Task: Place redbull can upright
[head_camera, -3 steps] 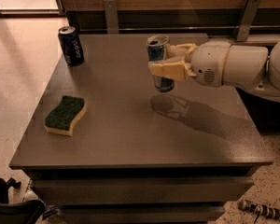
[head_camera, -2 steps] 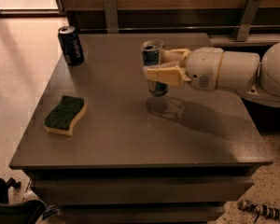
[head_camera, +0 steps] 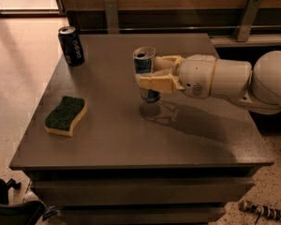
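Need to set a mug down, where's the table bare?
Front strip of the table right of the sponge; back edge right of the Pepsi can. Crowded mid-table, where the gripper holds the redbull can.

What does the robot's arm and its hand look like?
The arm is smooth and white, made of fat rounded pieces, like a tube joined to a ball. Its gripper, over the middle of the table and closed around the can, has two stubby cream-yellow fingers. No cables or markings show.
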You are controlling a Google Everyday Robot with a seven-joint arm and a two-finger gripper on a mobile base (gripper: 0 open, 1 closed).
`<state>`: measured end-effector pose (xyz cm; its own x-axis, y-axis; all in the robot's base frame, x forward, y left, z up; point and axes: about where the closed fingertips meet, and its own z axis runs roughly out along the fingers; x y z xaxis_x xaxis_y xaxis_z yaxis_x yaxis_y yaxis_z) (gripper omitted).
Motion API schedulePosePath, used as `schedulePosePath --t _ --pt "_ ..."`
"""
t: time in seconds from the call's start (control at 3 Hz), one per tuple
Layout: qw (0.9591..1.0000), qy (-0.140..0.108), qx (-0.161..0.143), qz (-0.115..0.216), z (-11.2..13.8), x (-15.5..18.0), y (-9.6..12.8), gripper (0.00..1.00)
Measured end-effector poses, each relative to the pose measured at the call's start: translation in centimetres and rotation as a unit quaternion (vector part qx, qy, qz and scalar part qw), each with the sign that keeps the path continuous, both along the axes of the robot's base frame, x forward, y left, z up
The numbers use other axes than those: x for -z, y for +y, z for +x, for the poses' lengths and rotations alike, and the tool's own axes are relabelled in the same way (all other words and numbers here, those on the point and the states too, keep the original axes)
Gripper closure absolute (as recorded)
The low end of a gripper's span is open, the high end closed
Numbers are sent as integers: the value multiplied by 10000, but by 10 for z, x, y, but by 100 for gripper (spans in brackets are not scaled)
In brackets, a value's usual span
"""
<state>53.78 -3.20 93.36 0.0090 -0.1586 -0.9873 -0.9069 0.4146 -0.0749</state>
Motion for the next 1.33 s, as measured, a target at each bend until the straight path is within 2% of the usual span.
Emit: schedulePosePath --t 0.67,1.33 --pt "9996 87 -231 136 -4 21 15 100" --pt "9987 239 -317 324 1 45 15 100"
